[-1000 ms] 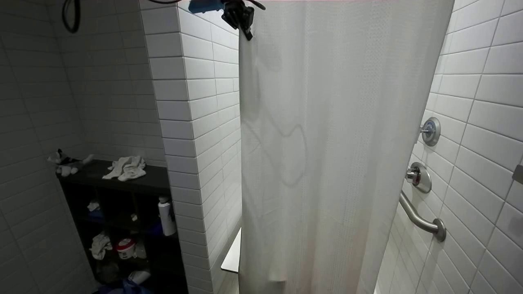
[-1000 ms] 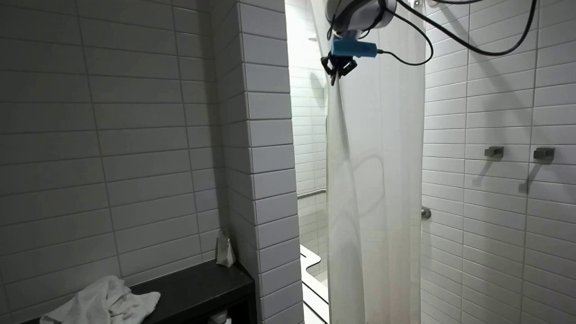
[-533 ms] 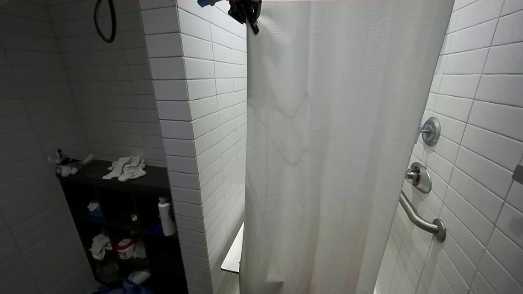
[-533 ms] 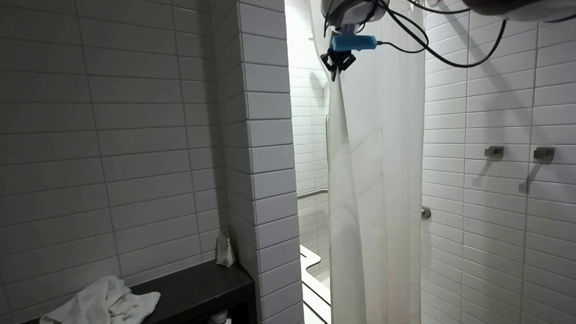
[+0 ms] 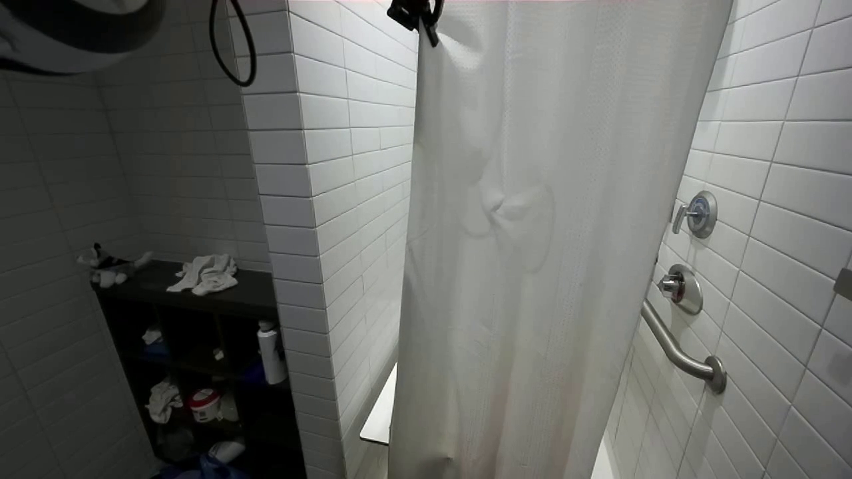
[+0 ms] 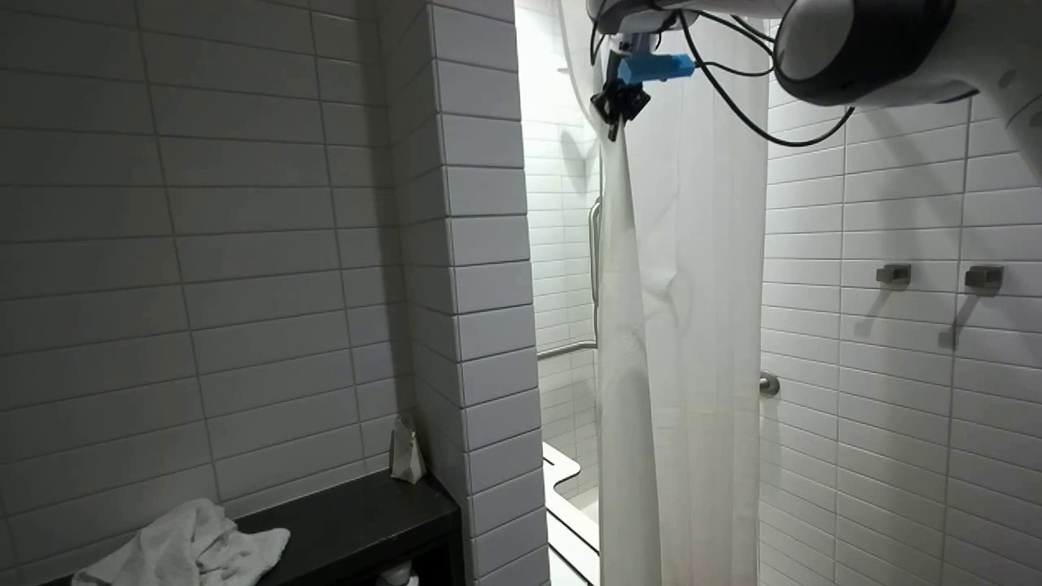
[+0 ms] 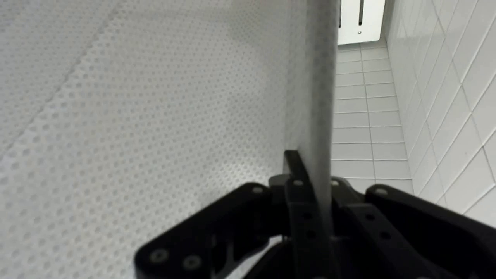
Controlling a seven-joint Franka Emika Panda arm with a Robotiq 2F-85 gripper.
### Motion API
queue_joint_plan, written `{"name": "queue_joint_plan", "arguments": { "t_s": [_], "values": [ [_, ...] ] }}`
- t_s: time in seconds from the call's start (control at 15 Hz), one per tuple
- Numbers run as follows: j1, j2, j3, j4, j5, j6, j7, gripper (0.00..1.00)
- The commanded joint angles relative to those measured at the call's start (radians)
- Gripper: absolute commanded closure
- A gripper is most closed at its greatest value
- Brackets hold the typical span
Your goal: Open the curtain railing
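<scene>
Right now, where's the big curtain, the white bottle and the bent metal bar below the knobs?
Big curtain (image 5: 519, 286): in an exterior view, middle of its cloth.
White bottle (image 5: 270, 352): in an exterior view, its side, halfway up.
Bent metal bar (image 5: 675, 354): in an exterior view, near its bend.

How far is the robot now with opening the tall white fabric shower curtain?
Done: the black two-fingered gripper pinches the white shower curtain near its edge.
In hand: pulling it aside; the upper edge stands farther from the white tiled corner than one second ago, and a white slatted bench shows between them.
Left: the curtain hangs wide, not bunched, so more pulling seems needed.
</scene>
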Motion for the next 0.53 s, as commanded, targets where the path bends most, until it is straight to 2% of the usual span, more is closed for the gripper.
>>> {"name": "queue_joint_plan", "arguments": {
  "t_s": [0.0,0.13,0.47],
  "values": [
    [-0.029,0.128,0.011,0.239,0.033,-0.156,-0.049,1.00],
    [-0.023,0.137,0.004,0.243,0.023,-0.193,-0.043,1.00],
    [-0.028,0.203,0.005,0.345,0.022,-0.289,-0.009,1.00]
  ]
}}
